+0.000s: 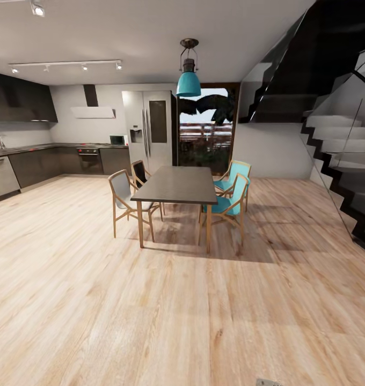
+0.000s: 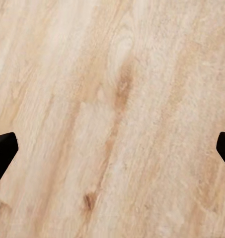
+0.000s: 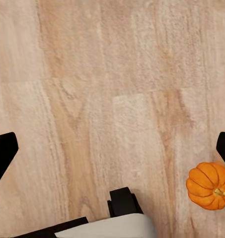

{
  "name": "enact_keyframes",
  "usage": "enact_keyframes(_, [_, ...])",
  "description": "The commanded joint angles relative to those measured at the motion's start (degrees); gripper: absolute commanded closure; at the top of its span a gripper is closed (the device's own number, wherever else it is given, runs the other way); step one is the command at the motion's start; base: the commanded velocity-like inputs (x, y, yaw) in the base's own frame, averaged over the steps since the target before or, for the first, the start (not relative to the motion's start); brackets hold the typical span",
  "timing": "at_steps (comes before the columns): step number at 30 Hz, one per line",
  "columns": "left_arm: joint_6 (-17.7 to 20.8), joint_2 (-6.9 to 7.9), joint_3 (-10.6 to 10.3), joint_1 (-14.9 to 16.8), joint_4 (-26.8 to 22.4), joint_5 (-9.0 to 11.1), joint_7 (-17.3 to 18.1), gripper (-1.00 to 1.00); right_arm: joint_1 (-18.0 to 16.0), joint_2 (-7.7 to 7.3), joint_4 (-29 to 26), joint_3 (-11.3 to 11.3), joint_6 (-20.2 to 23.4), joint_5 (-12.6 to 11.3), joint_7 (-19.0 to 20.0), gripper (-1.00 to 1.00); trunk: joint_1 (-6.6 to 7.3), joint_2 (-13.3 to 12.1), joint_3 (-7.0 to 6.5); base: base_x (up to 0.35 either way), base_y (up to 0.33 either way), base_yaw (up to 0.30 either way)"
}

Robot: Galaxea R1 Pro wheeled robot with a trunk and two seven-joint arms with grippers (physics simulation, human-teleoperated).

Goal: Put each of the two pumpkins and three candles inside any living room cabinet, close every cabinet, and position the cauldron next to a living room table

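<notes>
Head view: open room with a pale, grained plank floor. Mid-room stands a tall dining table, a dark matte rectangular top on slim wooden legs. Four wooden-framed chairs are around it: two with teal seats on one side, a grey one and a dark one on the other. A teal bell-shaped pendant lamp hangs above. Behind it is a steel double-door fridge, next to a glazed doorway giving onto foliage. Dark, glossy kitchen cupboards run along the far wall, with an oven set into them and a white angular hood above. On the other side of the room, a staircase of white steps with dark zigzag edging climbs behind glass panels.

Left wrist view: left gripper points down at bare planks with wavy grain and a brown knot. Its black fingertips sit at opposite edges of the picture, spread wide, nothing between them.

Right wrist view: right gripper likewise over planks, black fingertips far apart, holding nothing. One pumpkin, small, round, orange and ribbed with a short pale stem, lies on the floor close beside one fingertip; contact cannot be judged. A black bracket with a pale grey rounded body, apparently part of the robot, also shows in this view.
</notes>
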State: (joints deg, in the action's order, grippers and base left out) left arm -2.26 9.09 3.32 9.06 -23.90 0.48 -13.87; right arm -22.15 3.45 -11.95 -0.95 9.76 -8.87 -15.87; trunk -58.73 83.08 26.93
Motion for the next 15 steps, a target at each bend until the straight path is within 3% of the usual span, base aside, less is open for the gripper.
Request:
enact_keyframes(1, [-0.56,0.26,0.04,0.22,-0.1,0.14,0.09,-1.0,-0.16,0.06,0.0,0.02,-0.03,0.03,-0.01,-1.0,0.0,0.0,0.0,0.0,0.0,0.0])
enact_keyframes(10, [-4.5,0.75,4.0,0.61,0.09,2.94,0.65,-1.0,-0.36,0.38,-0.08,0.75,-0.42,0.75,0.14,-1.0,0.0,0.0,0.01,0.0,0.0,0.0])
enact_keyframes(15, [-5.08,0.62,4.4,0.61,0.22,3.06,0.68,-1.0,-0.35,1.71,-0.06,0.84,-0.36,0.91,0.12,-1.0,0.0,0.0,0.2,0.0,0.0,0.124])
